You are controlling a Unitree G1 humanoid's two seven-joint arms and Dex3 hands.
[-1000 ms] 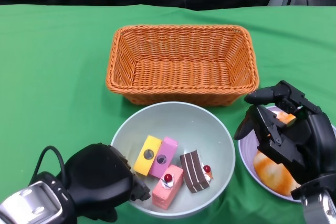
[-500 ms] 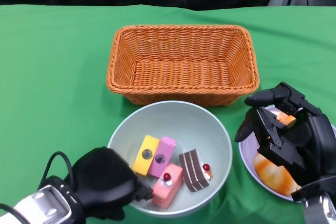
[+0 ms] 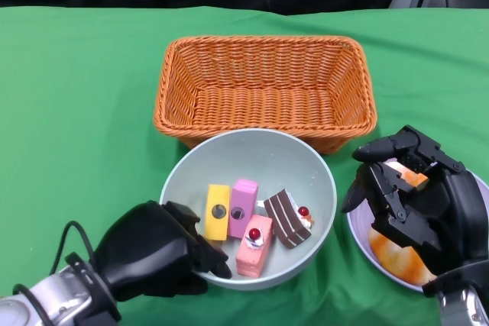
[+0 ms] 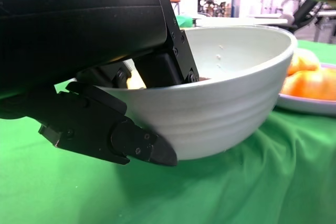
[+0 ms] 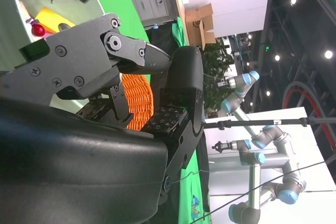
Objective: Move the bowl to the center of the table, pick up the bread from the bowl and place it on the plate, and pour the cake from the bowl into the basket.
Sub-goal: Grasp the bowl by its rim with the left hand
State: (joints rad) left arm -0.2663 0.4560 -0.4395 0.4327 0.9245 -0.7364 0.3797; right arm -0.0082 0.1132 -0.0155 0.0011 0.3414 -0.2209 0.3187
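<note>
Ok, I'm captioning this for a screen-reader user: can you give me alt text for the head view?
The robot's left hand grips the near rim of a pale bowl holding four cake pieces, just in front of an orange wicker basket on a green table. The right hand hovers over a plate with bread.

You see the pale green bowl (image 3: 294, 162) close to the orange wicker basket (image 3: 265, 91), four cake slices (image 3: 255, 221) inside; bread (image 3: 392, 253) sits plated.
</note>
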